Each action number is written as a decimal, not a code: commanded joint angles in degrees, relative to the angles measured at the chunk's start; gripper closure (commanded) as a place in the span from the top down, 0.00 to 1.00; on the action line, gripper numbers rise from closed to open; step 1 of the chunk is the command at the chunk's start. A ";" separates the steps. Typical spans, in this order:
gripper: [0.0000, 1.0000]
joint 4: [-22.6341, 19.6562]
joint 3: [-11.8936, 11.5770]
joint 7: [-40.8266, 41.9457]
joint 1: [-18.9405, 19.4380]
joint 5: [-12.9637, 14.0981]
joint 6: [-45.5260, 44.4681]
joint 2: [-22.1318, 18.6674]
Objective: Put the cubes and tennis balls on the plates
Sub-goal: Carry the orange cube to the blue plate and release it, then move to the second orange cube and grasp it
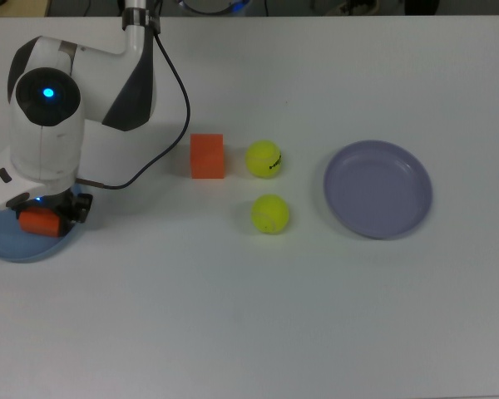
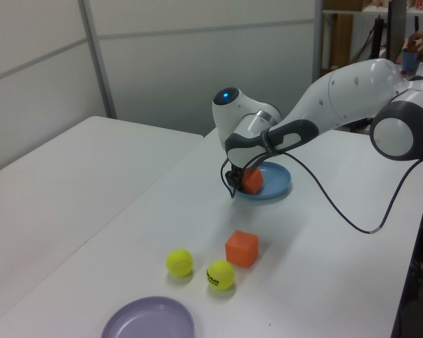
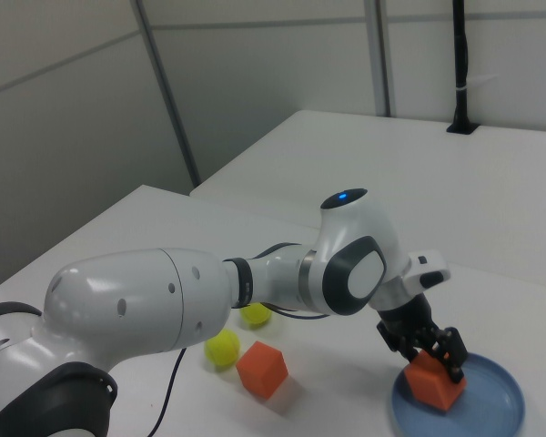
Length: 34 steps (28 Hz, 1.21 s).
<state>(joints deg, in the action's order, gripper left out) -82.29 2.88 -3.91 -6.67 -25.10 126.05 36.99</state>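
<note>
My gripper (image 1: pixel 43 218) (image 2: pixel 248 178) (image 3: pixel 429 357) is opening around an orange cube (image 1: pixel 38 221) (image 2: pixel 252 181) (image 3: pixel 435 381), releasing it on the light blue plate (image 1: pixel 17 246) (image 2: pixel 276 184) (image 3: pixel 491 401) at the top view's left edge. The other orange cube (image 1: pixel 207 155) (image 2: pixel 241 248) (image 3: pixel 262 369) rests on the table near the middle. Beside it lie two tennis balls: one with a black mark (image 1: pixel 264 159) (image 2: pixel 221 274) (image 3: pixel 254 314), one plain (image 1: pixel 270 214) (image 2: pixel 180 262) (image 3: pixel 222 348). The lavender plate (image 1: pixel 377 189) (image 2: pixel 148 321) lies bare at the top view's right.
The arm's white body (image 1: pixel 46 116) and black cable (image 1: pixel 179 125) reach over the top view's upper left. The white table (image 1: pixel 249 316) carries nothing else. Grey wall panels (image 2: pixel 197 63) stand behind the table in the left view.
</note>
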 commanded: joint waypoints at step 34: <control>1.00 -3.92 14.53 0.66 9.91 2.51 -39.65 -9.92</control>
<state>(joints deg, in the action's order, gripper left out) -83.54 16.91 -3.71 3.39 -23.94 86.45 26.78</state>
